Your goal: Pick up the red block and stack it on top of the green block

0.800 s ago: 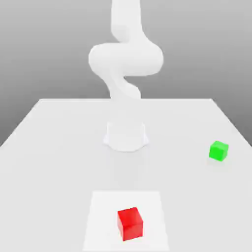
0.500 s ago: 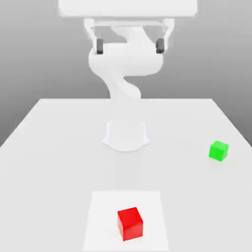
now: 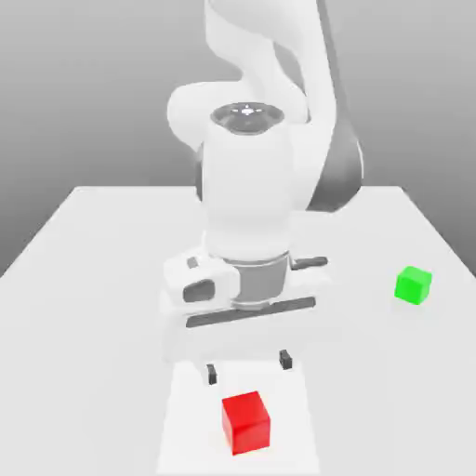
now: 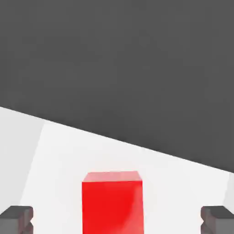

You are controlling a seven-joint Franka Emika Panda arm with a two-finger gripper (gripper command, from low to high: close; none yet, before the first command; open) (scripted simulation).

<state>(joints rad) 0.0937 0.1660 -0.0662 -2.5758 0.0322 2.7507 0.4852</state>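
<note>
The red block (image 3: 245, 422) sits on a lighter square patch of the table (image 3: 112, 279) near the front edge. In the hand view the red block (image 4: 112, 201) lies between the two dark fingertips (image 4: 16, 218), which stand far apart. My gripper (image 3: 248, 366) hangs open just above and slightly behind the red block, touching nothing. The green block (image 3: 413, 284) rests on the table at the exterior view's right, well away from the gripper.
The arm's white body and base rise at the middle of the table behind the gripper. The lighter square patch (image 3: 191, 409) lies under the red block. Table edges run along the far side and both sides.
The hand has come down from high above the table to just over the red block, fingers still spread wide. Neither block has moved.
</note>
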